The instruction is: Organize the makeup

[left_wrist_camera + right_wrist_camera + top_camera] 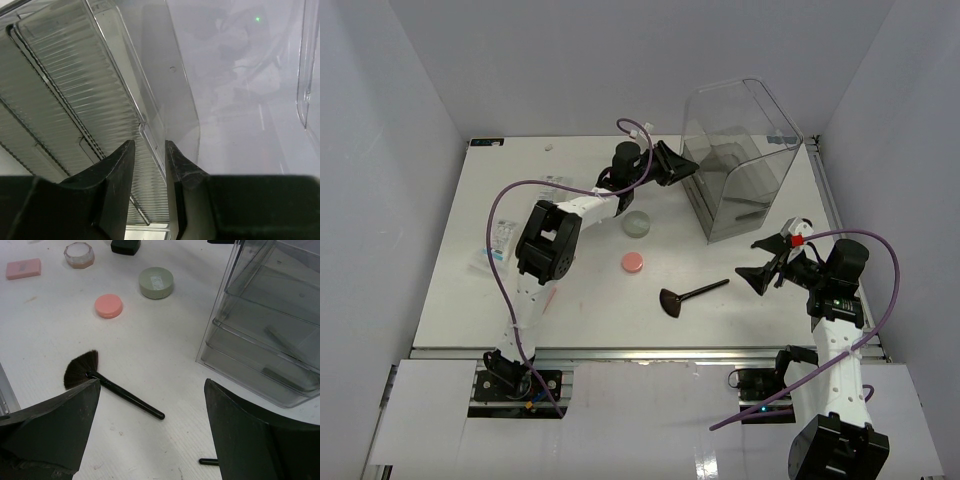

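Note:
The black fan brush (690, 297) (115, 390) lies on the white table just left of my right gripper (765, 260) (152, 381), which hovers open and empty above its handle end. A round pink compact (633, 262) (108, 306) and a grey-green compact (637, 223) (156, 282) sit further left. A thin black brush tip (207, 461) pokes out beside the right finger. My left gripper (672, 165) (149, 143) is at the left side of the clear box (740, 150) (165, 75). Its jaws are narrowly apart, astride a clear wall edge.
White printed packets (500, 240) lie at the far left of the table. A pink block (23, 268) and a faceted clear jar (79, 255) sit beyond the compacts. The tall box (270, 340) stands close beyond my right gripper. Grey walls enclose the table.

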